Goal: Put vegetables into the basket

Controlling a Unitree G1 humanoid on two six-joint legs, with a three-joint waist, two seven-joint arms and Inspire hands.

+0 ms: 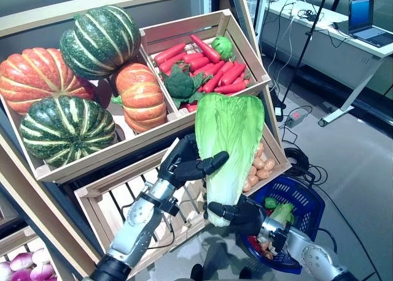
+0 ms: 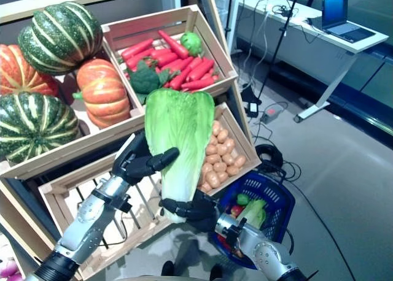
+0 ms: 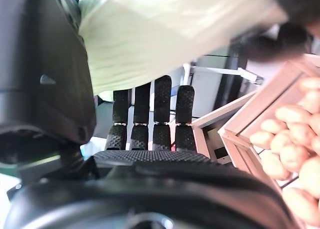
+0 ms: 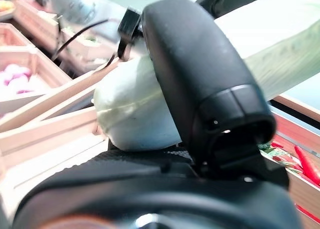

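Observation:
A large green cabbage (image 1: 228,143) with a white base stands upright in front of the shelf. My right hand (image 1: 242,215) is shut on the base; its thumb (image 4: 200,79) curls over the white stalk (image 4: 135,114). My left hand (image 1: 184,164) is at the cabbage's middle left. Its thumb reaches across the front of the leaves, and its fingers (image 3: 152,114) are straight behind them. The blue basket (image 1: 316,207) stands on the floor at the lower right, just right of my right hand, with a few vegetables (image 2: 249,212) in it.
The top crate holds pumpkins (image 1: 67,124), red carrots (image 1: 212,63) and broccoli (image 1: 179,83). Below are a crate of potatoes (image 2: 220,155) and a slatted crate (image 1: 116,201). Purple onions (image 1: 24,262) lie at the lower left. A desk with a laptop (image 1: 362,17) stands at the back right.

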